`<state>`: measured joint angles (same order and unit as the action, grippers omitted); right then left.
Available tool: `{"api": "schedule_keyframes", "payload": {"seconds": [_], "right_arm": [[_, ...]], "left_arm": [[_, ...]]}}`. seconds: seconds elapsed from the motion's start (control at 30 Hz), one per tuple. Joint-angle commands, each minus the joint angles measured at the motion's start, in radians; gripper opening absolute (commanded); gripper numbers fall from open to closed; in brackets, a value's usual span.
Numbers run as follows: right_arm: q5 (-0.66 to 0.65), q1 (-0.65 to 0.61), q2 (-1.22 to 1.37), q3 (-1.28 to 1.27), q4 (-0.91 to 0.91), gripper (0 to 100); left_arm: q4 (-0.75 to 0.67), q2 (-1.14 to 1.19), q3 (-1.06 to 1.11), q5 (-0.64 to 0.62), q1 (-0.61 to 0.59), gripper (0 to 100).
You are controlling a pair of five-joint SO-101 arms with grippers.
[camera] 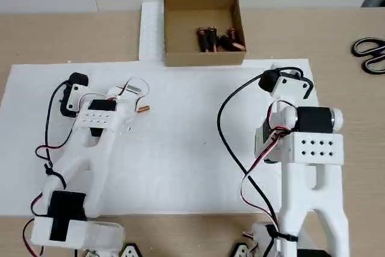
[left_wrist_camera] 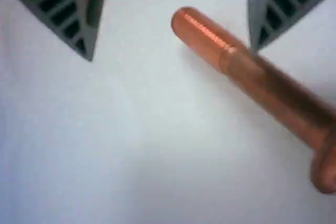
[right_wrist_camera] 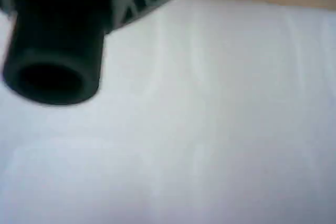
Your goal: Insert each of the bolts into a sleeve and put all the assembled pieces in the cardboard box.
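Note:
A copper bolt [left_wrist_camera: 247, 72] lies flat on the white sheet [camera: 180, 148], its rounded tip between the fingers [left_wrist_camera: 79, 14] of my left gripper [left_wrist_camera: 170, 24], which is open and hovers just above it. From above, the bolt [camera: 143, 109] lies beside the left gripper [camera: 133, 90]. My right gripper [camera: 287, 83] stands near the sheet's far right corner, shut on a black sleeve [right_wrist_camera: 52, 61] whose open end shows over the sheet. The cardboard box [camera: 174, 28] stands at the back and holds several assembled copper and black pieces [camera: 219, 39].
Black scissors [camera: 370, 54] lie on the wooden table at the far right edge. The white sheet spreads between the two arms. Cables hang from both arms.

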<state>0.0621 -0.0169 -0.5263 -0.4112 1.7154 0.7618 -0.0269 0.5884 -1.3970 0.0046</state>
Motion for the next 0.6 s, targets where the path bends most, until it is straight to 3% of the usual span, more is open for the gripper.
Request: {"api": "schedule_keyframes", "payload": {"seconds": [0.0,0.2,0.57], "right_arm": [[0.009,-0.001,-0.002,0.044,-0.007,0.2],[0.009,-0.001,-0.002,0.044,-0.007,0.2],[0.009,-0.001,-0.002,0.044,-0.008,0.2]], "left_arm": [[0.026,-0.005,-0.047,0.0,-0.002,18],[0.201,-0.005,-0.159,0.002,0.006,18],[0.196,0.121,-0.177,0.002,0.002,18]]}}
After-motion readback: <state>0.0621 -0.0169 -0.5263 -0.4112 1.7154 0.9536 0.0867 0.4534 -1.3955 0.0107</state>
